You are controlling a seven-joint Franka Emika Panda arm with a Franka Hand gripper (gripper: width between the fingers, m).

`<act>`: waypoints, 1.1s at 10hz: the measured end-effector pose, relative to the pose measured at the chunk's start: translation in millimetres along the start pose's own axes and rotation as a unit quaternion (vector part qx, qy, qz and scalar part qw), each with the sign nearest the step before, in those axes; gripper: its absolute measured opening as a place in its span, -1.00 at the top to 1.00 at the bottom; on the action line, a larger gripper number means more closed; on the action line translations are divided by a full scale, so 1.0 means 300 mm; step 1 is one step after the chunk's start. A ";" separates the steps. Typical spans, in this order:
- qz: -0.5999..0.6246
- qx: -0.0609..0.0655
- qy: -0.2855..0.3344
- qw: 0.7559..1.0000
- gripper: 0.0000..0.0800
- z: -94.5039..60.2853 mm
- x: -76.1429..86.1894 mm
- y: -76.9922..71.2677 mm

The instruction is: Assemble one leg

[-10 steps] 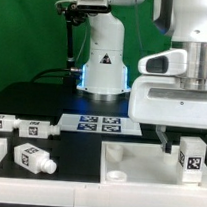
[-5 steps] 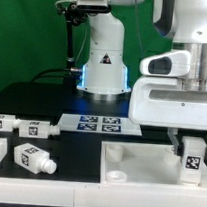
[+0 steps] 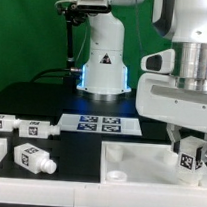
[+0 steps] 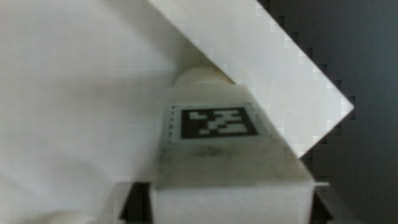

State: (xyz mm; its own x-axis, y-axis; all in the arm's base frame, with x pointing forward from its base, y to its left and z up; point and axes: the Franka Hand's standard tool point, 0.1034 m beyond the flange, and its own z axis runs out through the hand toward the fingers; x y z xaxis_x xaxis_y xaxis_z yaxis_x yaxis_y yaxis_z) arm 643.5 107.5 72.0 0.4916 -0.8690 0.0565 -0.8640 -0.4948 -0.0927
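Observation:
My gripper [image 3: 191,158] is shut on a leg [image 3: 193,156], a white blocky peg with a black-and-white tag, and holds it upright at the right end of the large white tray-like piece [image 3: 138,154]. In the wrist view the leg [image 4: 221,140] fills the space between the jaws of my gripper [image 4: 222,206] and points down at the tray piece [image 4: 71,110] near its edge. Its lower end is visible. Three more legs lie on the exterior view's left: one [image 3: 34,158] in front, one [image 3: 36,130] behind it, one [image 3: 2,122] at the far left.
The marker board [image 3: 100,122] lies flat behind the tray piece. The robot's base [image 3: 104,66] stands at the back centre. A round hole [image 3: 116,176] shows in the tray piece's near left corner. The table is black.
The hand has shifted slightly and turned markedly over the tray piece's right end. The leg stays in the grip at nearly the same spot. The loose legs have not moved.

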 end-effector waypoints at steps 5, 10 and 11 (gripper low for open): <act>0.181 0.016 -0.035 0.983 0.11 0.006 0.016 0.024; -0.114 0.023 -0.033 0.993 -0.61 -0.014 -0.013 0.005; -0.155 0.022 -0.032 0.987 -0.62 -0.009 -0.010 0.010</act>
State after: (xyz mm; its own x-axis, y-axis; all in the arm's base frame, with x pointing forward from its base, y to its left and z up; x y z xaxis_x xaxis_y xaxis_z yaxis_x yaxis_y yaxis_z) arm 639.2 108.5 74.3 0.7393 -0.6729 0.0261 -0.6656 -0.7360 -0.1233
